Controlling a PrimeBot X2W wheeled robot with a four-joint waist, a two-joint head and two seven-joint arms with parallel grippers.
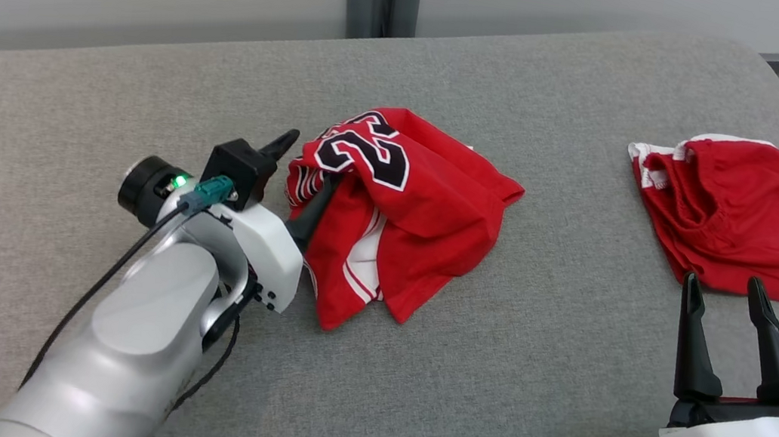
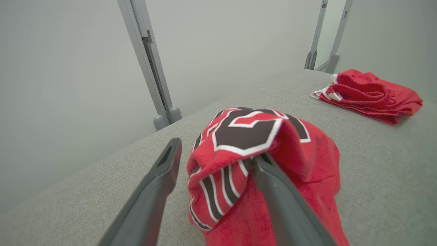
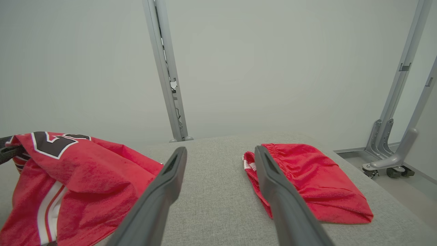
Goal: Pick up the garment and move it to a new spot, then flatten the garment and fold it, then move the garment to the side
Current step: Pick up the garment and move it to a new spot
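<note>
**Left pincer spread wide at the jersey's hem**

Head view: the left pincer [image 1: 303,174] stands wide open. One finger is bare and the other is tucked under the striped hem of the crumpled red jersey [image 1: 420,215], which lies on the grey cushion [image 1: 527,375]. The right pincer [image 1: 723,284] is open and empty, its tips just short of the red shorts [image 1: 741,214].

Left wrist view: the striped fold sits between the parted fingers, draped over the right one and unclamped.

Right wrist view: the jersey lies left of the open fingers, and the shorts lie beyond the right finger.

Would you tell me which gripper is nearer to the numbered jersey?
Left. The left gripper is open around the jersey at its bunched edge; the right gripper hovers apart, near the red shorts.
</note>
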